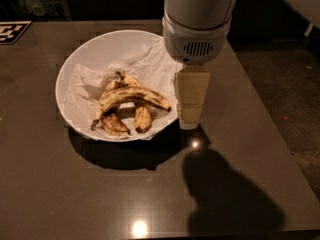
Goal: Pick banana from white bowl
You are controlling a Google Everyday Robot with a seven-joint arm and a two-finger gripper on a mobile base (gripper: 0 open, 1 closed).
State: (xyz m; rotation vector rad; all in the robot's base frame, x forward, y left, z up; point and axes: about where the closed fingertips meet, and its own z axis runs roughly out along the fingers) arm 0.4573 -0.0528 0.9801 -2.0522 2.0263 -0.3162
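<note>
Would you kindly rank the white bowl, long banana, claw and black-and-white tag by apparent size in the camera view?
1. White bowl.
2-3. Claw, hanging by the bowl's right rim, and banana: similar length; the claw is nearer the camera, so unranked.
4. Tag, cut off at the frame's edge.

The dark, glossy brown table (75, 194) carried the white bowl (95, 49), which sat toward the far edge, left of the middle, and cast a dark shadow on the surface toward the near edge. A black-and-white patterned marker (12, 31) lay flat at the far left corner. Two glints of light showed on the tabletop, one by the near edge and one just beside the bowl's right side. The gripper (190, 119) hung over the table just beside the bowl's right rim.
</note>
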